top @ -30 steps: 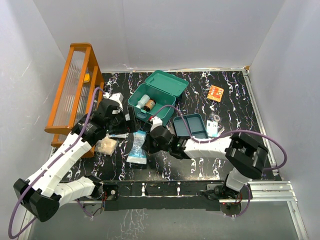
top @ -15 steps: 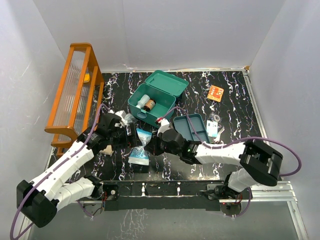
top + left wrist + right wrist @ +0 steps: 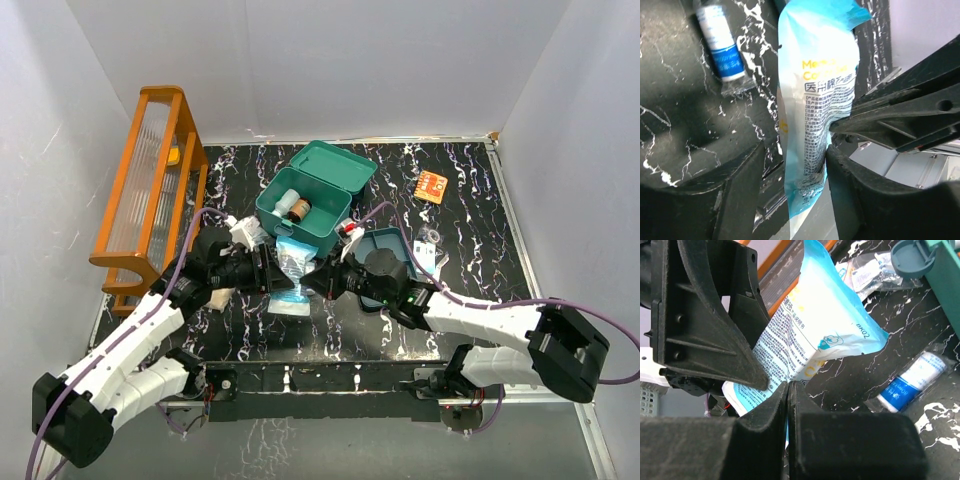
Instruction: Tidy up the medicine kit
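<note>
The right end effector [image 3: 788, 385] pinches the blue pouch [image 3: 810, 100] beside the medicine kit [image 3: 310, 200]. The left end effector [image 3: 267, 272], spread around it, could tug it loose.

The left arm [image 3: 130, 342] and right arm [image 3: 480, 318] share white shell links between chunky black joint housings, each trailing a looping purple cable [image 3: 30, 445]. The left gripper [image 3: 272, 272] and right gripper [image 3: 312, 281] carry matte black, ribbed, wedge-shaped fingers [image 3: 735, 200].
</note>
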Tool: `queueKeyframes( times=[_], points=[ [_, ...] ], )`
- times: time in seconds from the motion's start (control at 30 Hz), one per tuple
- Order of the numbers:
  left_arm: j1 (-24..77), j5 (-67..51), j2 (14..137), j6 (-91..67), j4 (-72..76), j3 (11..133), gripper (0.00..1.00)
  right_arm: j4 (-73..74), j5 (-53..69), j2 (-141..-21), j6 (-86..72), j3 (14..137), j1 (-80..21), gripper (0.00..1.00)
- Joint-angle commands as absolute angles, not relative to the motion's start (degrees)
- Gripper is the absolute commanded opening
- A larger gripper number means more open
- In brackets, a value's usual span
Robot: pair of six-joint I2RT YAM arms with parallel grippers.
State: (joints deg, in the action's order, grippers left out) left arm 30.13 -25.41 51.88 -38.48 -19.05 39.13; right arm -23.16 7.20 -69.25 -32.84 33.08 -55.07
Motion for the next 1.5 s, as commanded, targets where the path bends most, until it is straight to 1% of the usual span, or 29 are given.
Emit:
queueKeyframes(
  times=[0.0,0.1,0.2,0.3,0.37,0.4,0.43,0.57,0.6,0.67,0.7,0.87,1.07,1.17,1.27,1.47],
  points=[
    [29.0,-29.5,51.1,-39.1,-12.3,38.6,0.47,-27.8,13.2,-67.5,-29.9,32.2,-53.2,0.00],
    [28.4,-27.7,51.2,-39.1,-11.7,38.2,0.42,-28.0,14.8,-67.5,-29.8,32.1,-52.4,0.00],
    [27.9,-29.1,51.1,-39.6,-8.4,37.1,0.38,-28.0,15.4,-67.4,-29.8,31.9,-51.9,0.00],
    [27.9,-31.3,51.7,-39.7,-5.3,36.0,0.32,-28.8,15.9,-67.6,-30.1,31.8,-51.6,0.00],
    [27.9,-31.1,52.5,-38.9,-5.5,36.2,0.28,-29.1,16.1,-67.7,-30.3,32.0,-51.3,0.00],
    [27.9,-31.0,52.8,-38.2,-5.7,36.4,0.25,-29.2,16.0,-67.7,-30.4,32.3,-51.3,0.00],
    [27.8,-31.0,53.2,-37.5,-6.0,36.7,0.23,-29.2,16.0,-67.8,-30.6,32.4,-51.2,0.02],
    [27.9,-30.8,53.8,-35.1,-7.1,38.2,0.12,-27.7,13.7,-67.3,-32.8,32.6,-50.6,0.28],
    [27.8,-30.7,53.9,-34.4,-7.4,38.7,0.11,-26.8,12.9,-66.7,-33.6,32.6,-50.4,0.33],
    [27.8,-30.0,54.1,-32.4,-8.5,40.0,0.10,-24.8,10.5,-65.2,-34.9,32.6,-49.9,0.43],
    [27.6,-29.8,54.5,-31.3,-9.2,41.1,0.10,-23.5,9.2,-64.2,-35.4,32.6,-49.6,0.47],
    [27.2,-29.8,59.0,-24.2,-15.6,50.7,0.10,-15.1,-1.7,-56.7,-36.0,34.0,-49.0,0.55],
    [26.8,-29.1,69.3,-15.7,-22.2,65.2,0.12,-5.7,-15.2,-49.3,-35.5,37.2,-49.0,0.57],
    [26.4,-29.7,77.2,-13.1,-25.0,72.8,0.15,-3.4,-16.4,-47.8,-34.6,38.1,-48.9,0.57],
    [25.9,-31.5,85.4,-10.6,-27.1,79.8,0.15,-2.2,-16.6,-46.7,-34.1,38.5,-48.9,0.57],
    [23.1,-33.6,96.9,-7.8,-28.9,91.8,0.16,-1.9,-18.5,-44.6,-33.4,37.5,-48.9,0.57]
  ],
)
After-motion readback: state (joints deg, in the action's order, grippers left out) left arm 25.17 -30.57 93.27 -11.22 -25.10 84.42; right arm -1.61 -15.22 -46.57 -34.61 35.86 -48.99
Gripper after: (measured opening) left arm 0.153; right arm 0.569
